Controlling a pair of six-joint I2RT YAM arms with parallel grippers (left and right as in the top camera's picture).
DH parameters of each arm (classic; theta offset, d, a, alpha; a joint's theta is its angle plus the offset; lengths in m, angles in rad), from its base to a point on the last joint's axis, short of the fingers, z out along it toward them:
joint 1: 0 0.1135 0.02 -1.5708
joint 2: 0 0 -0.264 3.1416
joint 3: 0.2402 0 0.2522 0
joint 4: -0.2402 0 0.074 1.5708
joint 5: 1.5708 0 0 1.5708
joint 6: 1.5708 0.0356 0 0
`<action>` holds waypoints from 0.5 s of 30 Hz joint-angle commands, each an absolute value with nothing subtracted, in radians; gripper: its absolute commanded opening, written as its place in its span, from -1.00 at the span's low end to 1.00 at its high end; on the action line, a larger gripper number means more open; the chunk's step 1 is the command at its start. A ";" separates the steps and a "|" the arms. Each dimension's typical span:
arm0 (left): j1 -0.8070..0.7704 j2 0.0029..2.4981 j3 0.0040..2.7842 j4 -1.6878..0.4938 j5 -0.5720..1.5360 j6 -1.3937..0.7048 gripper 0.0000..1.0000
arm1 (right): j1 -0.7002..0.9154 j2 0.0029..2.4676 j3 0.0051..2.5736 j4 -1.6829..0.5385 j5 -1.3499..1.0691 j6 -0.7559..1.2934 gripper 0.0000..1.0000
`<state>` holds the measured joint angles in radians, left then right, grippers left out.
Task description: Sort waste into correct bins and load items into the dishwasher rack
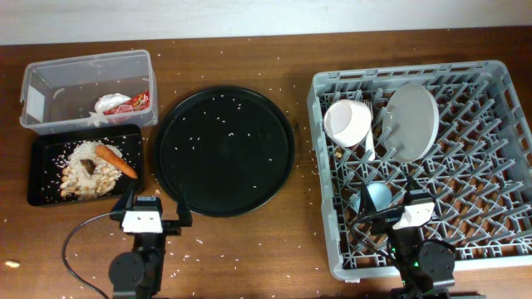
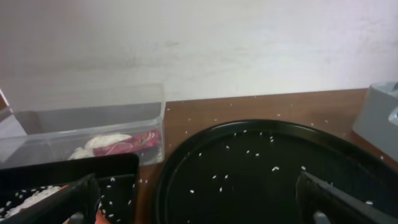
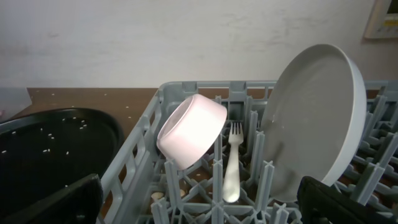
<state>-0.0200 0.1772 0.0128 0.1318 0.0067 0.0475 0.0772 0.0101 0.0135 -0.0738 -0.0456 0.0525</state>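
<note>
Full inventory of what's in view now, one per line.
tub: 1, clear, far left
napkin: 1, white, in tub
wrapper: 1, red, in tub
tray: 1, black, beside tub
carrot: 1, orange, in tray
rice scraps: pile, white, in tray
chunk: 1, brown, on scraps
round tray: 1, black, centre
rack: 1, grey, right
bowl: 1, pinkish-white, in rack
plate: 1, grey, on edge in rack
fork: 1, white, between bowl and plate
cup: 1, light blue, rack front
left gripper: jaws open
right gripper: jaws open

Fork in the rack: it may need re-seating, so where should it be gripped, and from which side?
Probably the fork by its neck, just under the tines, from straight above: it lies nearly flat, tines towards the back, with the bowl and plate flanking it.
</note>
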 commanded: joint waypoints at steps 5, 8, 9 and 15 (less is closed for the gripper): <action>-0.001 0.005 0.008 -0.082 -0.008 0.107 0.99 | 0.077 0.004 0.006 -0.075 -0.040 0.059 0.97; 0.017 0.005 0.008 -0.083 -0.008 0.107 0.98 | 0.077 0.004 0.006 -0.075 -0.040 0.059 0.97; 0.018 0.005 0.008 -0.083 -0.007 0.107 0.98 | 0.077 0.004 0.006 -0.075 -0.040 0.059 0.97; 0.018 0.005 0.008 -0.083 -0.004 0.107 0.98 | 0.077 0.004 0.006 -0.075 -0.040 0.059 0.97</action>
